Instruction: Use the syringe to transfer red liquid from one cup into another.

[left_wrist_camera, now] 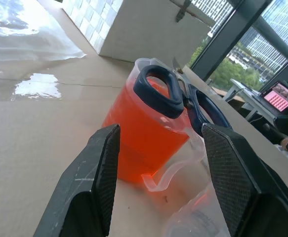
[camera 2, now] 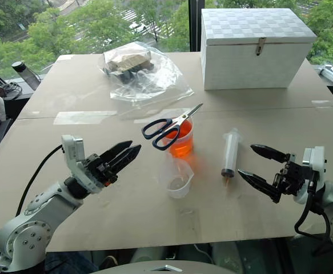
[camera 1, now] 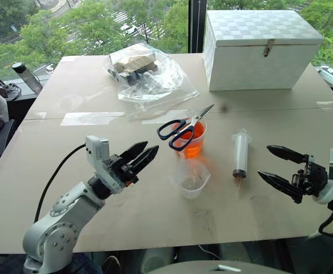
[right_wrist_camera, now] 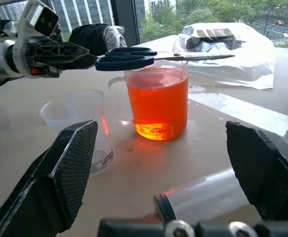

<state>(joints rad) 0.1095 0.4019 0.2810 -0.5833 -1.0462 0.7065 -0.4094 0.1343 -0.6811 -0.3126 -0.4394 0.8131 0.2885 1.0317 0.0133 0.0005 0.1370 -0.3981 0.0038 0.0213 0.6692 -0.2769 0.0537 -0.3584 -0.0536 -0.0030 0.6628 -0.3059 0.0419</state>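
Both grippers hover over near bench edge, holding nothing: left gripper (camera 1: 145, 156) jaws narrowly apart, right gripper (camera 1: 279, 166) jaws wide. Just ahead, the empty spouted cup (camera 1: 191, 181); syringe (camera 1: 240, 153) lies flat on bench w/ tip toward robot, untouched. Behind, tall cup (camera 1: 195, 140) full of red liquid (right_wrist_camera: 157, 102), scissors (camera 1: 180, 130) across its rim. Nothing transferred yet; scissors prob. need clearing first.

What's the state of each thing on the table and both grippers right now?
left gripper: open, empty.
right gripper: wide open, empty.
syringe: lying flat, untouched.
taller cup: upright, holds red liquid.
scissors: closed, resting across taller cup's rim.
spouted cup: upright, empty.
white box: lid closed.
plastic bag: lying crumpled, items inside.
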